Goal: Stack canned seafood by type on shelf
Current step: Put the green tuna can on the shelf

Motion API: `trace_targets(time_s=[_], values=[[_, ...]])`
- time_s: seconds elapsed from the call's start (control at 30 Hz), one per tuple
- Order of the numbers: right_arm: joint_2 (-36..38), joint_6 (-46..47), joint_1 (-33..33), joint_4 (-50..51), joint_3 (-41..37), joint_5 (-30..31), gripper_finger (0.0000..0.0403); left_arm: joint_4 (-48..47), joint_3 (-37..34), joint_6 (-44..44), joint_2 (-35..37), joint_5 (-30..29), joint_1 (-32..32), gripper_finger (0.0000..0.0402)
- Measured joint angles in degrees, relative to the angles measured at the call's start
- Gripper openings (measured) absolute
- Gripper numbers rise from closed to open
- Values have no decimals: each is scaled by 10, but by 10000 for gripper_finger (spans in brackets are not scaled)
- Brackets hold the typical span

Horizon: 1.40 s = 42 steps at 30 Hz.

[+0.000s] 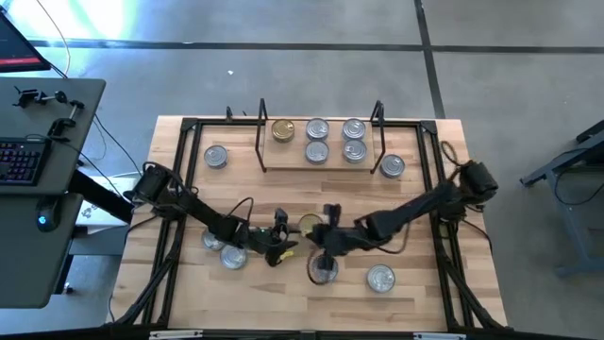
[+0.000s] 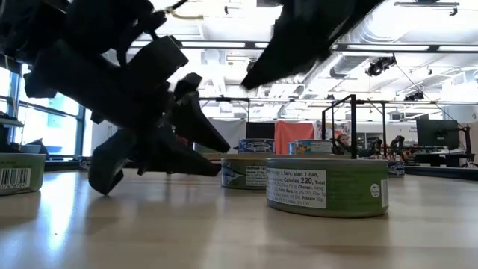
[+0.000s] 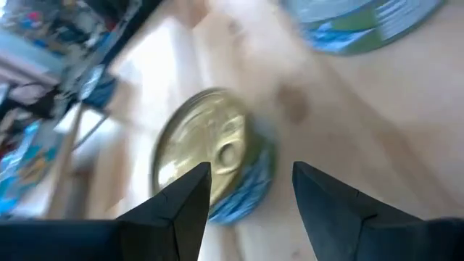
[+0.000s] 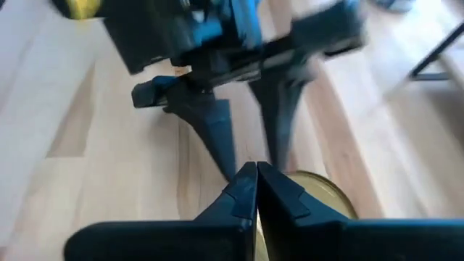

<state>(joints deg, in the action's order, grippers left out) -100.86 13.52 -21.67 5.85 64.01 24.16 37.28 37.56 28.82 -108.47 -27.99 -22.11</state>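
Left claw (image 3: 250, 192) (spread) faces gold tin (image 3: 206, 156).

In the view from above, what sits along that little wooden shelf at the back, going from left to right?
On the shelf, left to right: gold-lidded tin → two silver-lidded tins, one behind the other → two more silver-lidded tins, likewise.

From my station, the gold-lidded tin (image 3: 210, 156) ahead of the left gripper (image 3: 250, 190) is motion-blurred, its label unreadable, while that same gripper hides its near rim.
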Motion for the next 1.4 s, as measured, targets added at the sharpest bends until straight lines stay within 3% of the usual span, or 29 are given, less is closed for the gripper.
trace_targets(time_s=[0.17,0.47,0.7,0.83,0.97,1.1,1.4], values=[[24,45,-72,13,1,100,0,-19,15,4,-1,68,33,166],[22,120,-197,12,1,239,0,-58,49,42,-2,66,60,127],[22,136,-250,12,1,325,0,-142,99,9,-2,65,59,169],[22,136,-253,12,1,329,0,-237,140,-16,-2,65,69,196],[22,137,-243,14,1,331,0,-261,147,3,-1,62,83,198],[22,136,-235,14,0,331,0,-275,147,-2,-1,75,87,159],[22,146,-229,17,0,328,0,-293,156,-120,3,94,52,9]])
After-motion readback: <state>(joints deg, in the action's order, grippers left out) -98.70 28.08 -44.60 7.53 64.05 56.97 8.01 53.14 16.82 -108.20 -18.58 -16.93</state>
